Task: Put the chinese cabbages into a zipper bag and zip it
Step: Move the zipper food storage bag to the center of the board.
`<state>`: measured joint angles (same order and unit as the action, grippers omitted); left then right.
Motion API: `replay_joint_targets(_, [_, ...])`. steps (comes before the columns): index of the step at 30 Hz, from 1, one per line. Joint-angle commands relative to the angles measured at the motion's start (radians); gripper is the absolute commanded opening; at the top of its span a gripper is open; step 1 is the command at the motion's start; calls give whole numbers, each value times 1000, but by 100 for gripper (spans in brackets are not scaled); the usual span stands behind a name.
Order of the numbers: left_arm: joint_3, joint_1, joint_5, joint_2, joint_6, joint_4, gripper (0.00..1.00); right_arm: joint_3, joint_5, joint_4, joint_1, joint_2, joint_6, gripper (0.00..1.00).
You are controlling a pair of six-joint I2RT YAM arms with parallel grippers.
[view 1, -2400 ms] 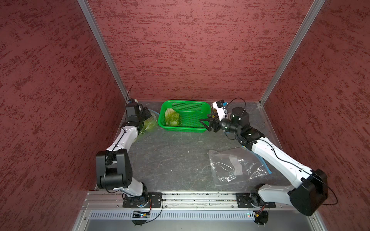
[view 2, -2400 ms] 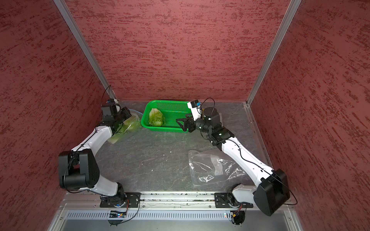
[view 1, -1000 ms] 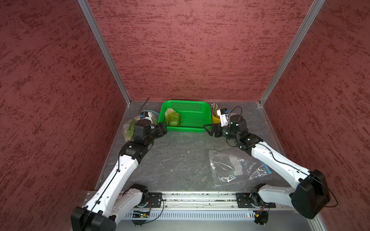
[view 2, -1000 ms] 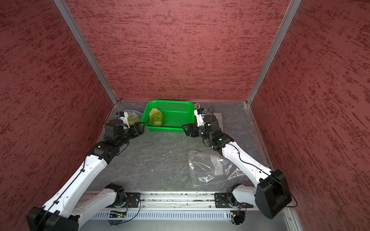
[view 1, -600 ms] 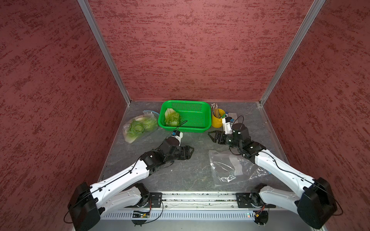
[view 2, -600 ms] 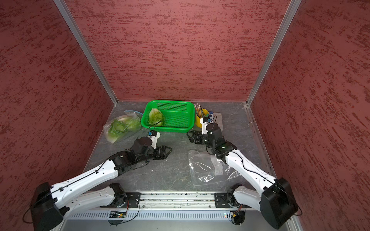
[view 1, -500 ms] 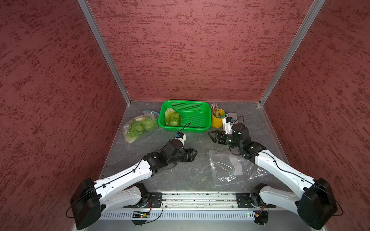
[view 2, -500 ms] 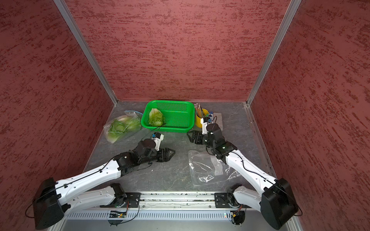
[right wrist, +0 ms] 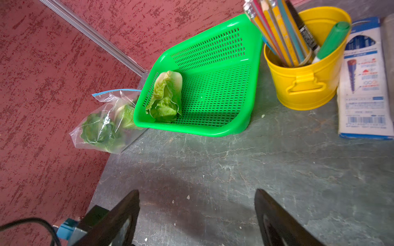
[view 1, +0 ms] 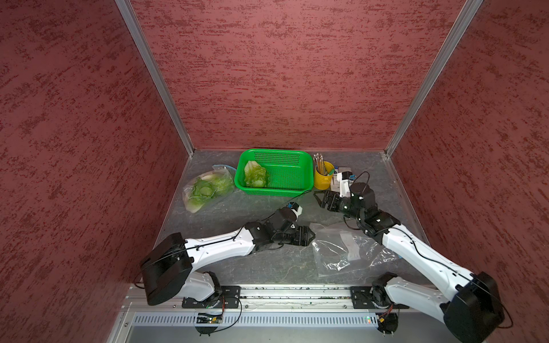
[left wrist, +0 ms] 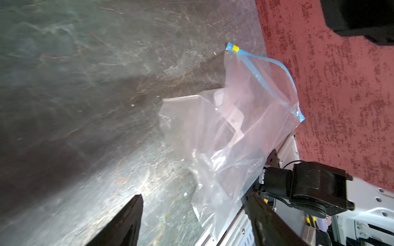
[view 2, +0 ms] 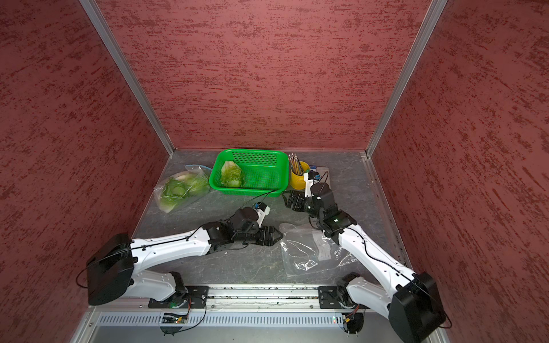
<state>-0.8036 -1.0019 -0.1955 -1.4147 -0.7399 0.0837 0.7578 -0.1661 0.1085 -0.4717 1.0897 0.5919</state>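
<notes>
One chinese cabbage (view 1: 255, 178) (right wrist: 165, 98) lies in the left end of the green basket (view 1: 297, 190). More cabbages sit inside a clear zipper bag (view 1: 208, 190) (right wrist: 104, 127) at the back left, beside the basket. A second clear zipper bag (view 1: 347, 252) (left wrist: 234, 127), with a blue zip strip, lies crumpled at the front right. My left gripper (view 1: 310, 236) (left wrist: 195, 196) is open and low, its tips right at that bag's left edge. My right gripper (view 1: 320, 199) (right wrist: 197, 191) is open over bare table, in front of the basket's right end.
A yellow cup of pencils (view 1: 323, 178) (right wrist: 307, 70) stands right of the basket, with a blue-and-white box (right wrist: 364, 85) beside it. Red walls close in the left, back and right. A metal rail (view 1: 297, 292) runs along the front edge.
My left arm has swung from the bagged cabbages at the back left across to the empty bag near the middle. My right gripper has drawn back a little from the basket.
</notes>
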Motion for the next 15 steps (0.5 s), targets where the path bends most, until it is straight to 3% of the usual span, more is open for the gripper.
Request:
replay_joint_targets(1, [-48,-14,-58,-64,28,-73,77,-6,42,3,22,-41,8,87])
replay_joint_targets(9, [-80,-33,-42,-158,10,-91,57,-23,39,3,49,-71,17,88])
replay_joint_targets(13, [-60,-31,2,-159,-16,-112,33,-32,31,-11,55,-69,23,88])
replay_joint_targets(15, [-62,-32,33,-156,-19,-88,28,-32,23,-18,58,-70,26,88])
